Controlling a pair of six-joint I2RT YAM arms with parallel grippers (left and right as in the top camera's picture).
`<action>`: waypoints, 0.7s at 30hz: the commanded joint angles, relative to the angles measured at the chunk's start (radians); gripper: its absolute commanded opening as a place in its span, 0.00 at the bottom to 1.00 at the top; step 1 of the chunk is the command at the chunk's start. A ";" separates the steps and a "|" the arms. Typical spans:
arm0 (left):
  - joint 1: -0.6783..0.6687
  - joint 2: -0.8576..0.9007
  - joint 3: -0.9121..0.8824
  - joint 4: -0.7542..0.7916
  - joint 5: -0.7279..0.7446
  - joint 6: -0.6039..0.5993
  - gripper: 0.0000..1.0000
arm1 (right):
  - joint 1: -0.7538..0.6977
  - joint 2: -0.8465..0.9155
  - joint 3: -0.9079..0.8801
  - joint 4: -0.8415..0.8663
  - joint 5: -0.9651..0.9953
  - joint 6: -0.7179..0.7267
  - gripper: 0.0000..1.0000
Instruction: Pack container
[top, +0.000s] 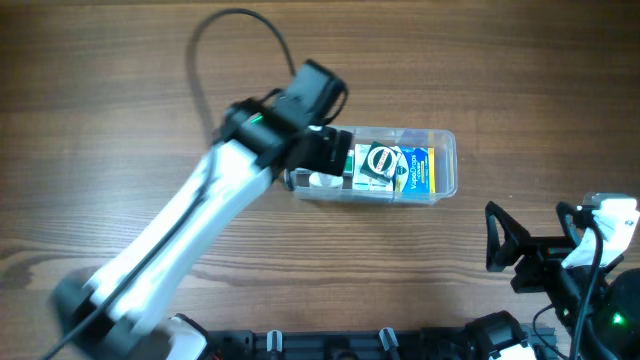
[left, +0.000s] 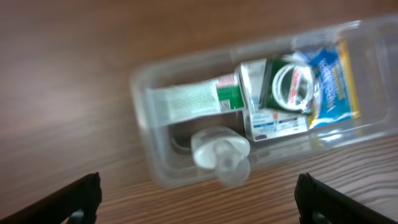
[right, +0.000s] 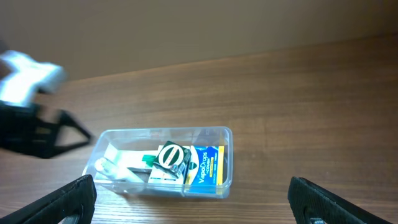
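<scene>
The clear plastic container (top: 445, 160) lies on the wooden table, right of centre. In it are a blue and yellow packet (top: 420, 168), a dark green box with a white ring (top: 378, 162), a white and green tube (left: 193, 101) and a small clear bottle (left: 219, 151) at the left end. My left gripper (top: 335, 152) hovers over the container's left end, open and empty; in its wrist view (left: 198, 199) the fingers stand wide apart. My right gripper (top: 530, 250) is open and empty at the lower right, apart from the container (right: 225, 163).
The wooden table (top: 120, 130) runs all round. A black cable (top: 215, 30) loops behind the left arm. The right arm's base (top: 600, 300) sits at the table's lower right edge.
</scene>
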 joint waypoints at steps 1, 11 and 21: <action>0.000 -0.221 0.020 -0.154 -0.248 -0.079 1.00 | -0.004 0.001 0.000 0.003 0.013 0.002 1.00; -0.001 -0.823 -0.103 -0.443 -0.482 -0.507 1.00 | -0.004 0.001 0.000 0.003 0.013 0.002 1.00; -0.001 -1.253 -0.404 -0.259 -0.328 -0.571 1.00 | -0.004 0.001 0.000 0.003 0.013 0.001 1.00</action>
